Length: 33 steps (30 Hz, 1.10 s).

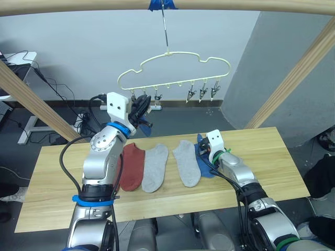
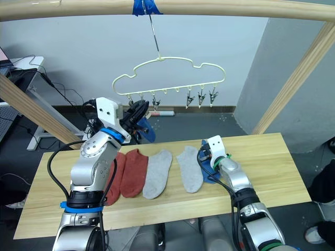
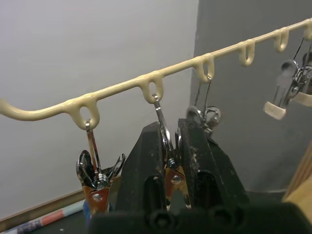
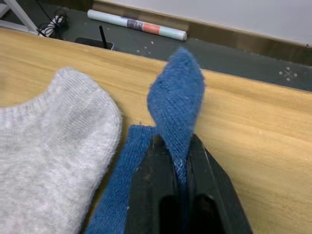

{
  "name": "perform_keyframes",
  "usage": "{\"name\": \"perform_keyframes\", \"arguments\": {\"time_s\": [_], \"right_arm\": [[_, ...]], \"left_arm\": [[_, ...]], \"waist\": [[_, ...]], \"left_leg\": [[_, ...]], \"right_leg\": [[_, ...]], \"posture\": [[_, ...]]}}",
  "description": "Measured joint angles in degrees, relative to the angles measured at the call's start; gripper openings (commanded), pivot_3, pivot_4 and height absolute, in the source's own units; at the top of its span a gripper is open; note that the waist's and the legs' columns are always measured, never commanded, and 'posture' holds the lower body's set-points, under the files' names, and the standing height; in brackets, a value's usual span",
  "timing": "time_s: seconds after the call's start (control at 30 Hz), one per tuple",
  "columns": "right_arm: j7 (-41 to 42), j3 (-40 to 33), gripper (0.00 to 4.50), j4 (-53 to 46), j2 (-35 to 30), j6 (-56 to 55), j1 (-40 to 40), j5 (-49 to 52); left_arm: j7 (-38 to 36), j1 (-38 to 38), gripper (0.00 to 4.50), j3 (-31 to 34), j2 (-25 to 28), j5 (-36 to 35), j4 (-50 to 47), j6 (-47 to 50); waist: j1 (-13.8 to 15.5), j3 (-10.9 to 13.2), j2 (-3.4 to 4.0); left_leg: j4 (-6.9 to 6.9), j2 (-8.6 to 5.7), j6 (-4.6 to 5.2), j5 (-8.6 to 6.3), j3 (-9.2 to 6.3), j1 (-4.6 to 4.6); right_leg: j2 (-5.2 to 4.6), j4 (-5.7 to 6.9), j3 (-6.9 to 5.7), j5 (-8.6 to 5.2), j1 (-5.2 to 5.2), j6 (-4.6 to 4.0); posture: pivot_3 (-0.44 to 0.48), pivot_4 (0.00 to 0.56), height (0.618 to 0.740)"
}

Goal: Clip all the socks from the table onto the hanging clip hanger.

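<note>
Hanger (image 1: 172,70) holds one blue sock; five socks below on surface (image 1: 272,172). Right end effector (image 4: 179,168) pinches blue sock (image 4: 176,109); left end effector (image 3: 174,161) squeezes clip (image 3: 168,146).

I see knitted matt cloth socks (image 4: 58,146) on a smooth pale wood surface (image 4: 253,126), shiny metal clips (image 3: 97,170), glossy coated hanger (image 3: 122,87).

No text, label, brand, number or sign can be read on anything in these views. The rolled paper tube with red and blue patches (image 4: 137,24), lying on the dark floor beyond the far edge of the pale wooden table (image 4: 253,126) ahead of the right gripper (image 4: 180,161), carries print too small to make out.
</note>
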Motion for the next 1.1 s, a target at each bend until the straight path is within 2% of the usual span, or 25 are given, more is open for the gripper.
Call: {"name": "perform_keyframes", "arguments": {"time_s": [0.13, 0.3, 0.63, 0.7, 1.1], "right_arm": [[3.9, 5.2, 0.0, -12.3, -4.1, -2.8, 0.6, -5.3], [7.0, 10.7, 0.0, -20.3, -2.3, -3.6, -1.0, -9.1], [6.9, 14.5, 0.0, -15.0, 6.9, -7.0, -8.2, -11.4], [6.7, 14.5, 0.0, -13.6, 7.7, -8.0, -8.3, -11.4], [4.6, 12.7, 0.0, -11.5, 8.2, -12.7, -8.7, -11.4]], "left_arm": [[-1.4, -0.4, 0.18, 1.3, 1.0, -4.4, -1.2, 4.4], [-2.3, -0.8, 0.18, 1.9, 2.1, -7.9, -2.7, 9.0], [-2.4, -1.6, 0.18, 2.7, 3.0, -12.6, -5.2, 16.0], [-2.4, -1.6, 0.18, 3.0, 3.1, -12.9, -5.3, 16.3], [-1.5, -1.6, 0.18, 3.8, 3.2, -13.2, -5.5, 17.1]], "waist": [[0.0, 0.1, 0.05], [-0.1, 0.1, 0.06], [0.2, 0.1, 0.05], [0.2, 0.1, 0.05], [0.1, 0.1, 0.05]], "left_leg": [[0.0, 0.0, 0.0, 0.0, -0.01, 0.0], [-0.03, 0.03, 0.0, 0.0, -0.06, 0.0], [-0.01, 0.0, -0.01, 0.0, -0.06, -0.04], [-0.02, 0.0, -0.01, 0.0, -0.06, -0.04], [-0.01, 0.0, -0.01, 0.0, -0.06, -0.04]], "right_leg": [[0.01, 0.0, -0.01, -0.01, -0.03, 0.01], [0.07, 0.01, -0.02, -0.01, -0.06, 0.0], [-0.02, -0.02, -0.06, 0.02, -0.05, -0.04], [-0.02, -0.02, -0.06, 0.15, -0.05, -0.25], [-0.02, 0.02, -0.06, 0.15, -0.05, -0.26]], "posture": [[-0.186, 0.273, 0.74], [-0.189, 0.264, 0.74], [-0.177, 0.245, 0.74], [-0.177, 0.245, 0.74], [-0.179, 0.243, 0.74]]}}
